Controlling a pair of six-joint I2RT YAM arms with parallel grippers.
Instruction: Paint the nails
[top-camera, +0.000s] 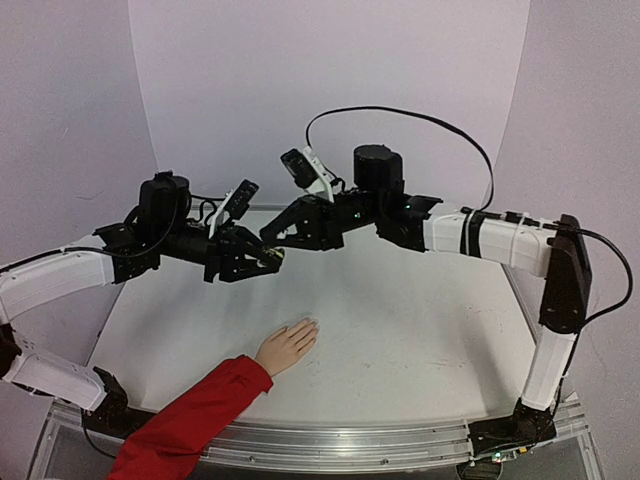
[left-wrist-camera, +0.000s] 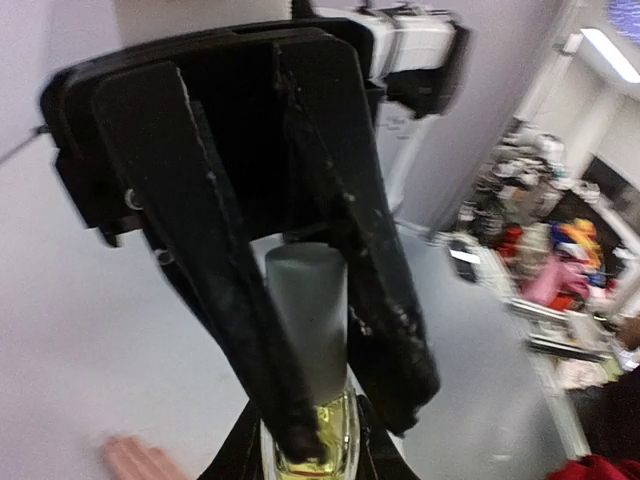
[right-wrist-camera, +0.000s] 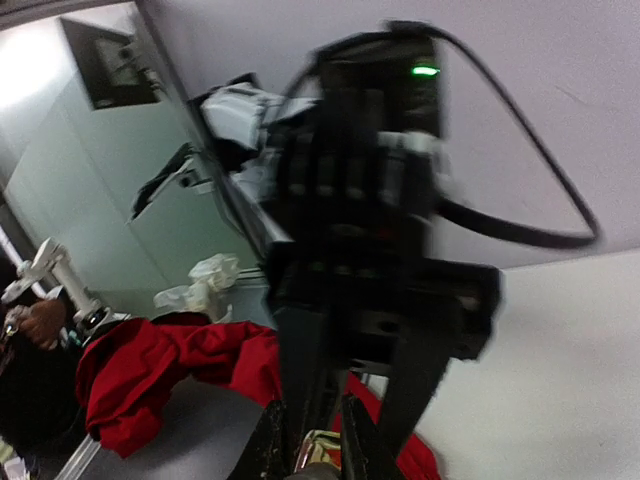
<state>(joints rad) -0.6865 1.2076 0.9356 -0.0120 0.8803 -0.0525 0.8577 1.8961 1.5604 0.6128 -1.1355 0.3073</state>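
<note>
Glass, slick and fragile: our left tool (left-wrist-camera: 352, 415) clamps the bottle (left-wrist-camera: 312, 445) by its body; whether the right tool (right-wrist-camera: 318, 445) grips, we cannot tell. Below both tools, the nails (top-camera: 308, 326) want featherlight strokes.

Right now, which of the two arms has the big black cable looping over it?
The right arm: a black cable arcs high above it; the left arm shows no such loop.

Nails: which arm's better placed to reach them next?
Left, probably. The hand lies left of centre, nearest the left gripper, which holds the bottle; its wrist view shows the hand's fingertips. The right gripper has to reach across.
</note>
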